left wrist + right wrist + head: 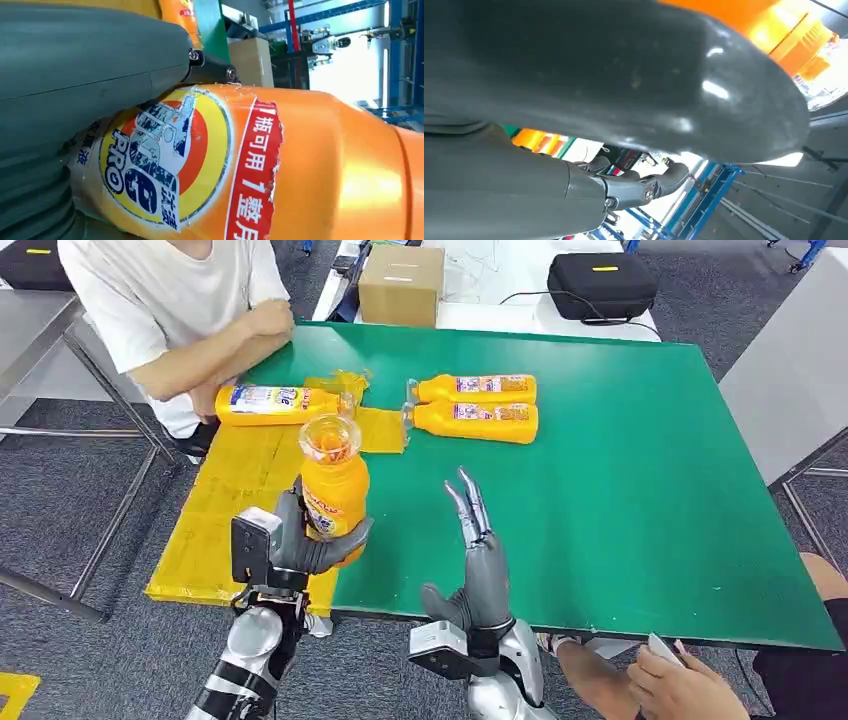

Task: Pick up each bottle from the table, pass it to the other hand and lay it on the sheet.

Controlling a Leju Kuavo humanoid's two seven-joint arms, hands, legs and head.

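Note:
My left hand (300, 540) grips an orange bottle (333, 485) upright above the near left part of the table, over the edge of the yellow sheet (235, 495). Its label fills the left wrist view, where the bottle (300, 170) lies against my thumb (90, 65). My right hand (480, 560) stands beside it to the right, empty, fingers straight and pointing up. One orange bottle (275, 404) lies on the yellow sheet at the far left. Two more bottles (478, 389) (475, 422) lie side by side on the green table (620, 500).
A person in a white shirt (190, 320) leans arms on the table's far left corner. Another person's hands (670, 680) are at the near right edge. A cardboard box (402, 285) and a black case (600, 282) stand behind the table.

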